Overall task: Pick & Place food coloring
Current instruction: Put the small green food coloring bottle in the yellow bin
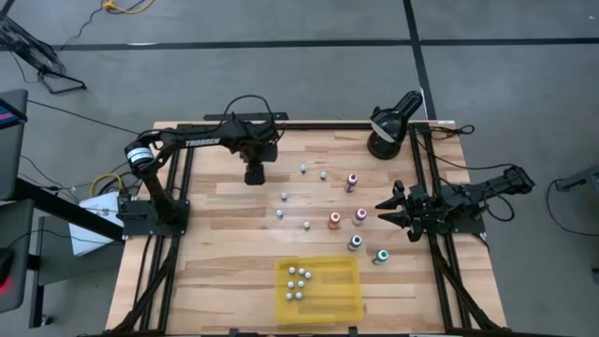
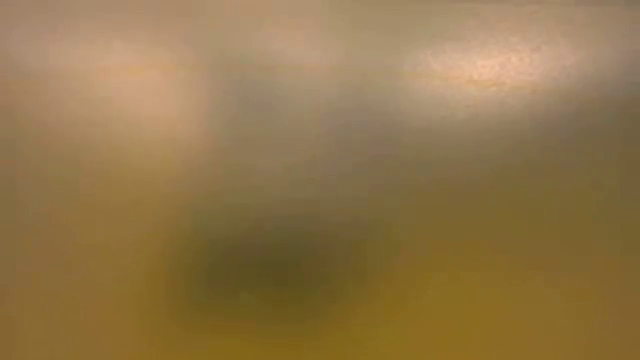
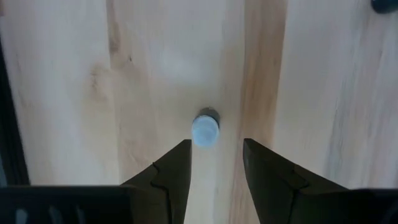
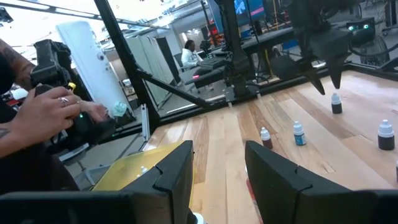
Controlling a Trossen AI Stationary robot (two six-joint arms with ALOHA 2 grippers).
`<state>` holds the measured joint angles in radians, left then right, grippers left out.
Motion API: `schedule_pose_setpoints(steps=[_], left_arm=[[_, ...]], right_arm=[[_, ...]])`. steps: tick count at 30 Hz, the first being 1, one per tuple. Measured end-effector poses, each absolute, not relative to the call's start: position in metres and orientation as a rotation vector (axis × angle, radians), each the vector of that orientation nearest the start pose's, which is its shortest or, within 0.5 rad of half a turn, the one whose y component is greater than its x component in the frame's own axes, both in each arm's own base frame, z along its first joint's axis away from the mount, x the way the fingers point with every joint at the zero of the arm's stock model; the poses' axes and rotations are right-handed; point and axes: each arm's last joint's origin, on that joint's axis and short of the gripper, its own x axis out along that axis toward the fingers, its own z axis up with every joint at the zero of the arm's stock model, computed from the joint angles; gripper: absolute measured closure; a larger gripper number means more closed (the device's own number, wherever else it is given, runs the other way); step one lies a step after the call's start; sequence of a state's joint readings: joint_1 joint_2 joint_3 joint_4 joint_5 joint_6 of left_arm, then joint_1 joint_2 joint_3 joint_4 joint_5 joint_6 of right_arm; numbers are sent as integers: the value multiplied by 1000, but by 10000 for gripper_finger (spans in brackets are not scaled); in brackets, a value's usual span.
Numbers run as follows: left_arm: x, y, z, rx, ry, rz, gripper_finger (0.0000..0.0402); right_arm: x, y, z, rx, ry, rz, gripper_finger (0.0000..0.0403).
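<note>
1. Left gripper [image 3: 216, 163]: fingers apart, empty, poised above 1 white-capped food coloring bottle [image 3: 205, 129], far from yellow tray [image 1: 348, 292].
2. Advice: centre, descend straight, close below cap.
3. Right gripper [image 1: 391, 212]: beside desk [image 1: 206, 253] edge, fingers parted, empty.

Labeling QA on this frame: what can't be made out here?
- Low view: all blur, nothing readable.
- Left wrist view: only the bottle's white cap shows; its colour is hidden beneath it.
- High view: bottles in the yellow tray too small to identify.
- Right wrist view: right pincer hides the table beneath it.
</note>
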<state>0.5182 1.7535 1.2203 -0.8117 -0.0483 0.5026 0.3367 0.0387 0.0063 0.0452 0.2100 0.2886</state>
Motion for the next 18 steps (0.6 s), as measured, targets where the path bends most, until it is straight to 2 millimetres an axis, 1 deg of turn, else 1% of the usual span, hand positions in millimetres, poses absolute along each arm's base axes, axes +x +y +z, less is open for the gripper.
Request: schedule_pose_setpoints(steps=[9, 18], left_arm=[[290, 166, 191, 110, 1365, 139, 265], [295, 171, 169, 66, 1409, 124, 265]], right_arm=[[95, 27, 167, 292, 6, 128, 264], [95, 27, 167, 292, 6, 128, 265]])
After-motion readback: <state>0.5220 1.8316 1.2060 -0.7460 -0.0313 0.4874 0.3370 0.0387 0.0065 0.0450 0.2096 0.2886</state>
